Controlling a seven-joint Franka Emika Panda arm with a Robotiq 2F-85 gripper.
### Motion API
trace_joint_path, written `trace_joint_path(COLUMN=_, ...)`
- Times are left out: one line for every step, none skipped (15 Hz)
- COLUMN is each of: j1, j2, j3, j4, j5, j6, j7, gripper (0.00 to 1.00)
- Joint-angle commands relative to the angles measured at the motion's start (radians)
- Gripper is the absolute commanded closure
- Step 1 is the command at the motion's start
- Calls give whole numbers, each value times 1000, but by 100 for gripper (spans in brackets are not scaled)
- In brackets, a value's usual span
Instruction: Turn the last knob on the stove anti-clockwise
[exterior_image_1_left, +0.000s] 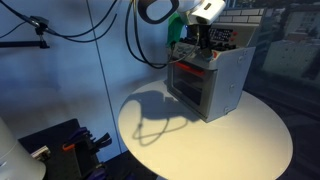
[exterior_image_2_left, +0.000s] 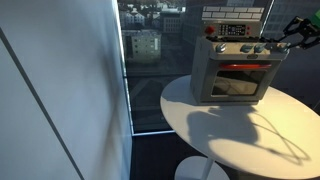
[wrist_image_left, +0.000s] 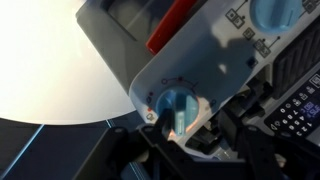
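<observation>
The stove (exterior_image_1_left: 222, 85) is a small grey-silver toy oven with a red strip and a dark-windowed door, standing on a round white table (exterior_image_1_left: 230, 140). It also shows in the other exterior view (exterior_image_2_left: 235, 78) and fills the wrist view (wrist_image_left: 200, 50). My gripper (exterior_image_1_left: 197, 45) is over the stove's end corner in both exterior views (exterior_image_2_left: 283, 40). In the wrist view its dark fingers (wrist_image_left: 185, 125) flank the pale blue end knob (wrist_image_left: 178, 103) and are closing on it. Another knob (wrist_image_left: 272, 14) shows at the top right.
The table (exterior_image_2_left: 240, 135) stands next to a large window. A brick-patterned toy panel (exterior_image_2_left: 232, 15) rises behind the stove. Black cables (exterior_image_1_left: 140, 40) hang from the arm, and dark equipment (exterior_image_1_left: 70, 145) sits on the floor below the table edge.
</observation>
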Motion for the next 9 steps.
trace_joint_path(j1=-7, j2=5, j3=14, j4=20, j5=40, j6=9, j7=-33, gripper=56)
trace_joint_path(j1=-7, j2=3, j3=13, j4=17, j5=41, j6=8, j7=-32, gripper=60)
trace_joint_path(j1=-9, j2=1, j3=13, j4=11, j5=40, j6=11, j7=-31, gripper=70)
trace_joint_path(j1=-10, j2=0, j3=14, j4=8, j5=41, j6=10, j7=-32, gripper=71)
trace_joint_path(j1=-9, j2=-3, j3=14, j4=2, j5=38, j6=13, j7=-29, gripper=82)
trace_joint_path(j1=-9, j2=-5, j3=13, j4=-1, j5=36, j6=13, j7=-28, gripper=91)
trace_joint_path(j1=-10, j2=-6, j3=13, j4=-4, j5=34, j6=14, j7=-27, gripper=88)
trace_joint_path(j1=-10, j2=-7, j3=13, j4=-4, j5=33, j6=14, j7=-26, gripper=88)
trace_joint_path(j1=-9, j2=-7, j3=12, j4=-5, j5=31, j6=14, j7=-24, gripper=88)
